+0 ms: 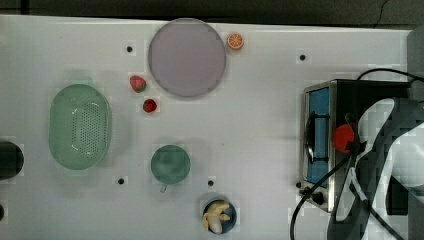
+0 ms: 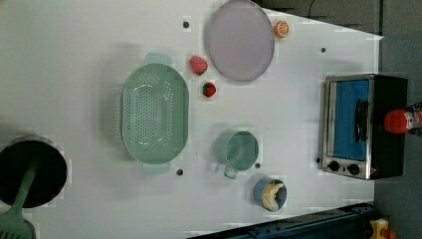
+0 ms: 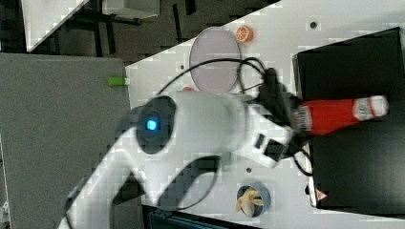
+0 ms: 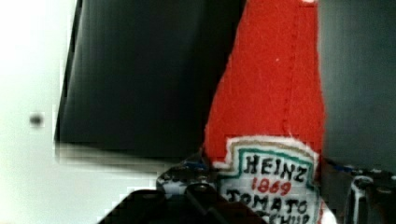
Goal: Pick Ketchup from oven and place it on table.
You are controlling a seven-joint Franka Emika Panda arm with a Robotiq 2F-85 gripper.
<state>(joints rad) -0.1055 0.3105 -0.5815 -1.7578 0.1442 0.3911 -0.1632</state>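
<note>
Top view: Ketchup (image 1: 343, 138) over the oven (image 1: 350, 100) top at the surface's (image 1: 250, 125) right end, arm above. Left view: bottle on the black roof. Right view: gripper (image 3: 298, 121) at the bottle's base. Wrist view: jaws clamp Ketchup at the label.

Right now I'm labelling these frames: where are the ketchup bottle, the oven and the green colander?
Ketchup bottle (image 3: 334, 116), right view, on its red body.
Oven (image 2: 352, 118), left view, on the bluish glass door.
Green colander (image 1: 80, 126), top view, on its perforated floor.
</note>
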